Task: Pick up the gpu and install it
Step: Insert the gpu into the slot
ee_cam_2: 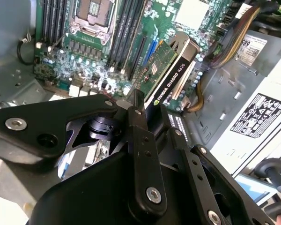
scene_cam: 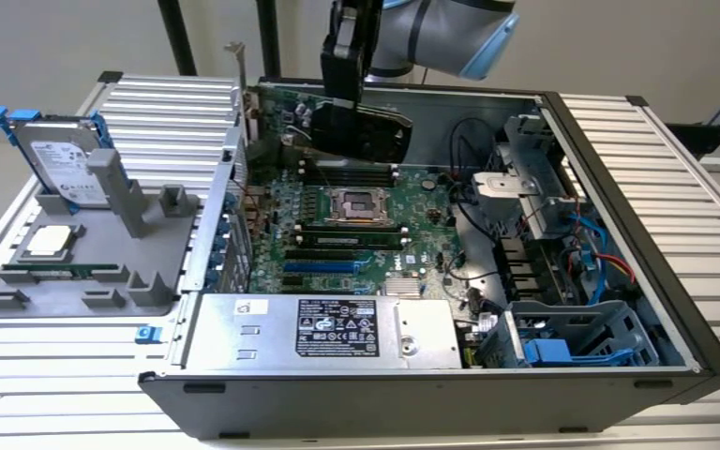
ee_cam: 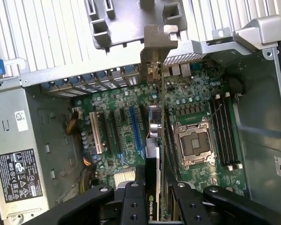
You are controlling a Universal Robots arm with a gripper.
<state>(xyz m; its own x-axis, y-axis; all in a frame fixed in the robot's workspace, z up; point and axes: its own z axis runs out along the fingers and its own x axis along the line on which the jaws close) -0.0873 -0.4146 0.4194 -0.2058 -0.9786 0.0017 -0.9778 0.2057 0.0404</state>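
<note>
The gpu (scene_cam: 367, 131) hangs tilted over the far part of the motherboard (scene_cam: 335, 234), inside the open computer case. Its black cooler shroud faces the exterior camera. My gripper (scene_cam: 345, 94) is shut on its upper edge. In the second wrist view the gpu (ee_cam_2: 171, 70) sticks out beyond my black fingers (ee_cam_2: 140, 136), green board on one face and black edge beside it. The first wrist view looks along the gpu (ee_cam: 152, 136) edge-on; its silver bracket (ee_cam: 157, 47) is near the case's rear slot wall, above the expansion slots (ee_cam: 133, 126). My gripper (ee_cam: 152, 199) clamps it from both sides.
A grey fixture (scene_cam: 97, 272) at the exterior view's left holds a hard drive in a blue frame (scene_cam: 60, 155), a square chip (scene_cam: 50, 241) and a narrow green memory stick (scene_cam: 67, 270). Inside the case are the processor socket (scene_cam: 363, 202), power supply (scene_cam: 335, 328), cables (scene_cam: 585, 253) and a drive cage (scene_cam: 573, 337).
</note>
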